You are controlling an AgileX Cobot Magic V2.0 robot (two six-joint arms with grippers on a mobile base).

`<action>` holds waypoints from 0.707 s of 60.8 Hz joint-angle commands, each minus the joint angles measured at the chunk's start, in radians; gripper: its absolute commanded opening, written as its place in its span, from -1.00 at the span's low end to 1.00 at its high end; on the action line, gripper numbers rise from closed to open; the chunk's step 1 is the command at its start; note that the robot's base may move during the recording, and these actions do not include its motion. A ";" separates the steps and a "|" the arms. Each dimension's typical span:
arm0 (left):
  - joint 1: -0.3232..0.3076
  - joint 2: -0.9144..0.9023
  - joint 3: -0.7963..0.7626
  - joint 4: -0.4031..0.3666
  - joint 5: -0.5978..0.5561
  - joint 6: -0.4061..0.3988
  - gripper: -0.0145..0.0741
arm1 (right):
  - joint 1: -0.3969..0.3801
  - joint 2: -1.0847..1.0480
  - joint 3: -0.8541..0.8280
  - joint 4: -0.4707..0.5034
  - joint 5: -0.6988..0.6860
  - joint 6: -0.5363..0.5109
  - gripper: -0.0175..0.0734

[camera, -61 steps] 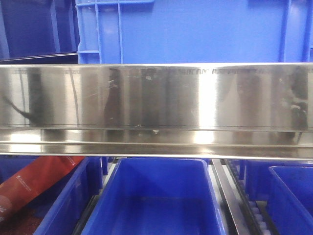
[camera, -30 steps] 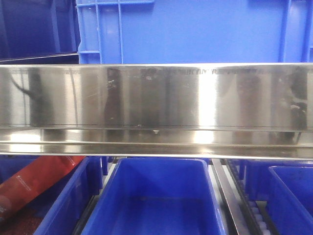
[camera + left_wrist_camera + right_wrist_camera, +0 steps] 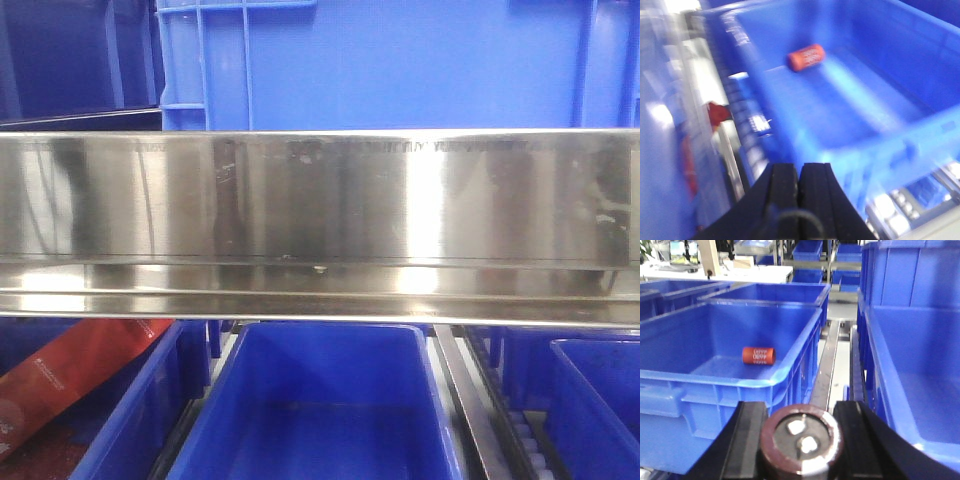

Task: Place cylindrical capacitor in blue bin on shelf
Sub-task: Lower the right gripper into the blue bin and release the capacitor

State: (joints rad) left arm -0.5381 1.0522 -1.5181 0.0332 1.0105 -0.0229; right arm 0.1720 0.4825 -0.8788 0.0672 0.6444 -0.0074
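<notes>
The right gripper (image 3: 802, 441) is clamping the cylindrical capacitor (image 3: 801, 452) (silvery top facing the camera); it should be clearing the rim of the blue bin (image 3: 715, 377) before releasing.

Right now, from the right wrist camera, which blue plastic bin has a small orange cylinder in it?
The near-left blue plastic bin: the small orange cylinder lies on its side inside. The other bins show none.

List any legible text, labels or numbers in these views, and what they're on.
Nothing is legible.
orange cylinder: white print, too small to read.
red package: small white print, blurred.
shelf rail: faint marks along the top edge, unreadable.
cylindrical capacitor top: no text.
</notes>
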 commanded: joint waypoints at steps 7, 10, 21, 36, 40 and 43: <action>0.058 -0.271 0.227 0.008 -0.075 -0.046 -0.88 | 0.002 0.090 -0.049 0.025 -0.046 -0.034 -0.97; 0.077 -0.337 0.280 0.033 -0.083 -0.081 -0.88 | 0.003 0.122 -0.079 0.056 -0.057 -0.069 -0.97; 0.141 -0.538 0.433 0.108 -0.085 -0.143 -0.88 | 0.083 0.285 -0.226 0.079 -0.062 -0.107 -0.97; 0.155 -0.657 0.555 0.105 -0.085 -0.143 -0.88 | 0.233 0.631 -0.559 0.073 0.020 -0.157 -0.97; 0.155 -0.659 0.566 0.104 -0.085 -0.143 -0.88 | 0.252 0.733 -0.666 0.073 0.071 -0.157 -0.97; 0.155 -0.659 0.568 0.104 -0.085 -0.143 -0.88 | 0.259 0.810 -0.737 0.073 0.111 -0.157 -0.97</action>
State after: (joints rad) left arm -0.3869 0.3990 -0.9566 0.1388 0.9503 -0.1579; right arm 0.4157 1.1892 -1.5122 0.1439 0.7017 -0.1538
